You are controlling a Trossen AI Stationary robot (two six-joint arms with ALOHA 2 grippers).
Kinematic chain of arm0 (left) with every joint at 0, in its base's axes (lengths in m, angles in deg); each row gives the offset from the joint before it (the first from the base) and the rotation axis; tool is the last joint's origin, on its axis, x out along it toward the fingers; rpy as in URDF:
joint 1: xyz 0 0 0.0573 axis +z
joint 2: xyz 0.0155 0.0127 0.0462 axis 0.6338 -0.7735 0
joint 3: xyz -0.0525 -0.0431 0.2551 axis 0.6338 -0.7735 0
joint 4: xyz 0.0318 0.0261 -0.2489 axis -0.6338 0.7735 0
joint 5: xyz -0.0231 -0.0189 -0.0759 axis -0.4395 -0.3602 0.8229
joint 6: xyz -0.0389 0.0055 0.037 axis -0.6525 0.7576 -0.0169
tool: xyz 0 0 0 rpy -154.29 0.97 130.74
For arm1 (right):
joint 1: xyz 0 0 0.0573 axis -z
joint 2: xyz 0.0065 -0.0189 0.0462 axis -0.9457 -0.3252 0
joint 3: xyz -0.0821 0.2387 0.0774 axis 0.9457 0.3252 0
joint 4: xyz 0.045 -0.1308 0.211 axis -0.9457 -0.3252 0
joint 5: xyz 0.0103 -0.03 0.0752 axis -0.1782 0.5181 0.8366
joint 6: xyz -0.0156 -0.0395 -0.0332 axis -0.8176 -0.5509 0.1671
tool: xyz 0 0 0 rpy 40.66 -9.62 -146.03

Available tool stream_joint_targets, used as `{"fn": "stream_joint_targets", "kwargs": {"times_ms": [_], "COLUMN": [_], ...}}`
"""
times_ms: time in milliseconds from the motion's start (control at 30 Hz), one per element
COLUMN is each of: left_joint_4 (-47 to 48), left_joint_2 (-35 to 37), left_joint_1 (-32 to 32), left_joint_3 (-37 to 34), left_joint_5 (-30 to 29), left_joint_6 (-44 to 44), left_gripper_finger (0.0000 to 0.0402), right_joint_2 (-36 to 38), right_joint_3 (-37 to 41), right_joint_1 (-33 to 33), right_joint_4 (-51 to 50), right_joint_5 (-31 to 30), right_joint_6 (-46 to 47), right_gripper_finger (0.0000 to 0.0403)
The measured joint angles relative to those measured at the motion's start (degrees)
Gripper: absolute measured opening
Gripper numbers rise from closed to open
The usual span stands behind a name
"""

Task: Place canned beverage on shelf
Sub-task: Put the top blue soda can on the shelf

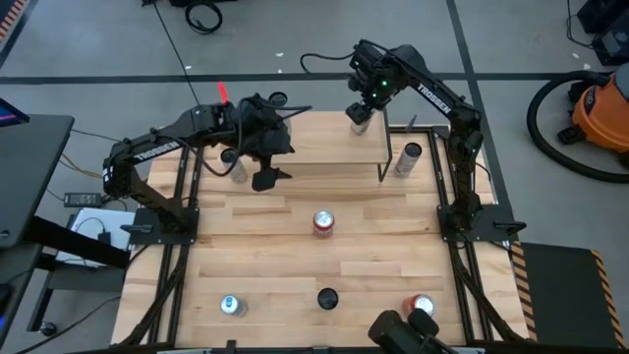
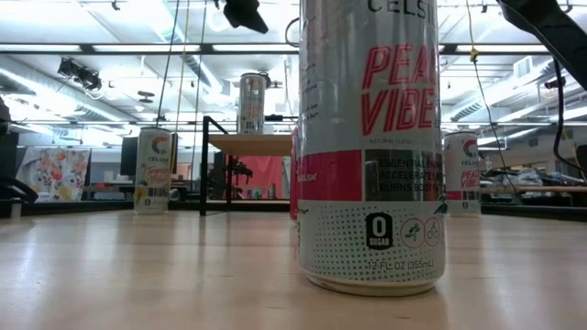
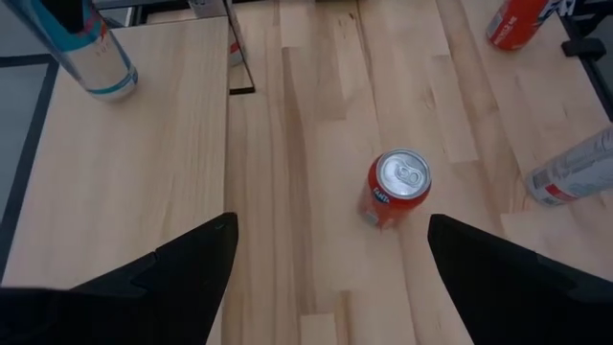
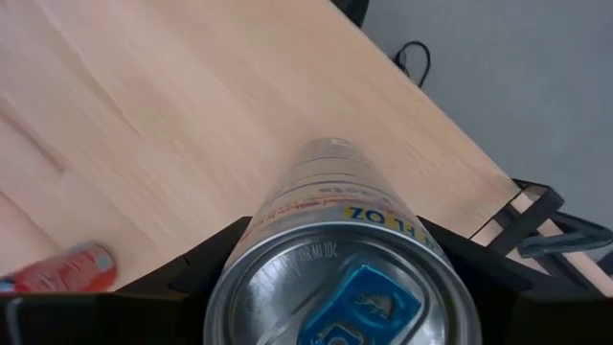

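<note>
1. My right gripper (image 1: 361, 106) is at the far right end of the shelf (image 1: 324, 147), fingers either side of the silver can (image 4: 335, 240), which stands upright on the top board.
2. From the wrist view the fingers flank the can with little gap showing; I cannot tell for sure whether they are touching it or just clear, so I treat it as not yet fully released.
3. Doing this well, I judge: spread the fingers evenly so neither side drags the can, and only then lift.
4. Retreat straight up, no sideways swing. The can sits near the board's corner and a nudge could tip it off.
5. My left gripper (image 1: 265, 157) hangs wide open and empty over the shelf's left end, above the tabletop (image 1: 295, 246); the red can (image 3: 397, 187) below it stands upright, a likely next pick.
</note>
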Motion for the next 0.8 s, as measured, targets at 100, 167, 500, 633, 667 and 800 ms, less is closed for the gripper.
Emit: {"fn": "stream_joint_targets", "kwargs": {"times_ms": [100, 167, 500, 633, 667, 800], "left_joint_4": [0.0, 0.0, 0.0, 0.0, 0.0, 0.0], "left_joint_2": [0.0, 0.0, 0.0, 0.0, 0.0, 0.0], "left_joint_1": [0.0, 0.0, 0.0, 0.0, 0.0, 0.0], "left_joint_3": [0.0, 0.0, 0.0, 0.0, 0.0, 0.0], "left_joint_5": [0.0, 0.0, 0.0, 0.0, 0.0, 0.0], "left_joint_6": [0.0, 0.0, 0.0, 0.0, 0.0, 0.0], "left_gripper_finger": [0.0353, 0.0353, 0.0353, 0.0353, 0.0353, 0.0353], "right_joint_2": [0.0, 0.1, 0.6, 0.6, 0.6, 0.6], "right_joint_3": [0.4, 0.4, 0.4, 0.4, 0.4, 0.4], "right_joint_1": [0.0, 0.0, 0.3, 0.3, 0.3, 0.6], "right_joint_4": [0.0, 0.0, 0.0, 0.0, 0.0, 0.0], "right_joint_5": [0.0, -0.2, -1.5, -1.5, -1.5, -1.5], "right_joint_6": [-0.1, -0.1, -1.9, -2.5, -2.2, -0.9], "right_gripper_finger": [0.0271, 0.0271, 0.0271, 0.0274, 0.0274, 0.0274]}}
